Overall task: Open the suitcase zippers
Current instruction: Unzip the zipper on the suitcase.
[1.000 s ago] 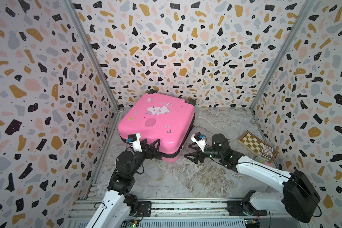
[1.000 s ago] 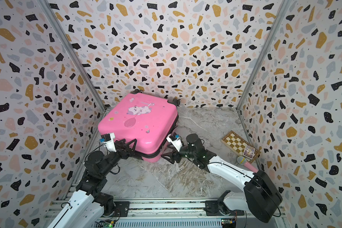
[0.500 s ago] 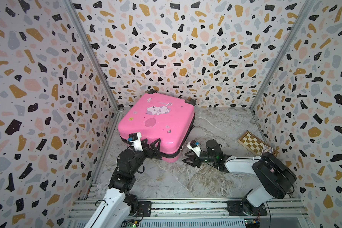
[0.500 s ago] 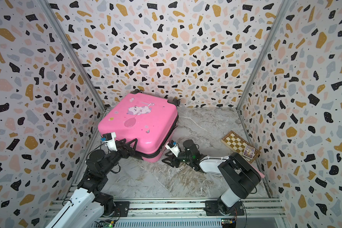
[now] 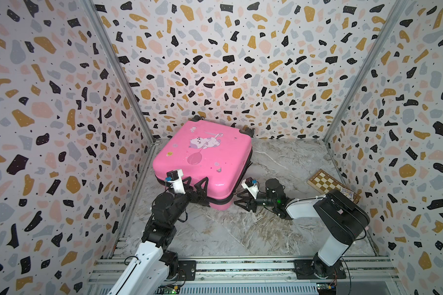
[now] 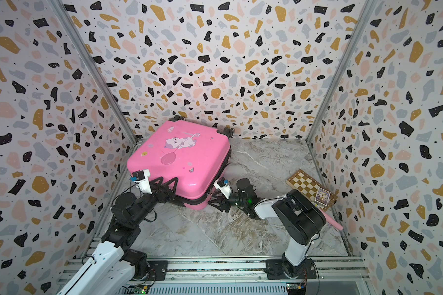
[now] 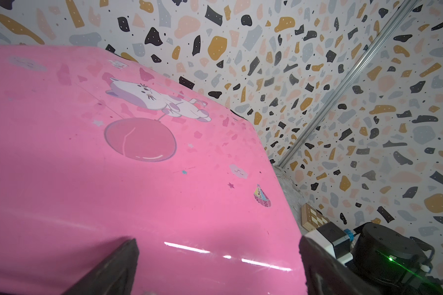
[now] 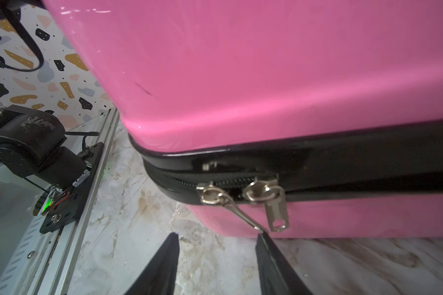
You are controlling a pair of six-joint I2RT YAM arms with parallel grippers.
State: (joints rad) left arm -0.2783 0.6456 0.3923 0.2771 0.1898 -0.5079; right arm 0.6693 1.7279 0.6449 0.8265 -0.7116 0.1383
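The suitcase (image 5: pixel 205 158) lies flat on the floor (image 5: pixel 279 229) toward the back left corner, cat print up and both shells shut. The left gripper (image 5: pixel 196 187) stands wide open over the near edge of the top shell and clamps nothing; it looks placed to brace the case. The right gripper (image 8: pixel 218 237) sits low at the near right corner and points at the seam, its jaws apart with nothing between them. The zipper (image 8: pixel 343 166), a black band between the shells, is closed wherever it shows. Two silver pulls meet at that corner. The slanted pull (image 8: pixel 241 214) reaches the tip of one finger (image 8: pixel 269 250), and the hanging pull (image 8: pixel 276 214) drops just beside it. The step in hand appears to be lining up on a pull, with no opening begun. The next move calls for setting one tab squarely between the jaws and pinching it. The tab must then be drawn along the band, away from its twin, with the case kept from sliding. The thin tab could slip off a fingertip.
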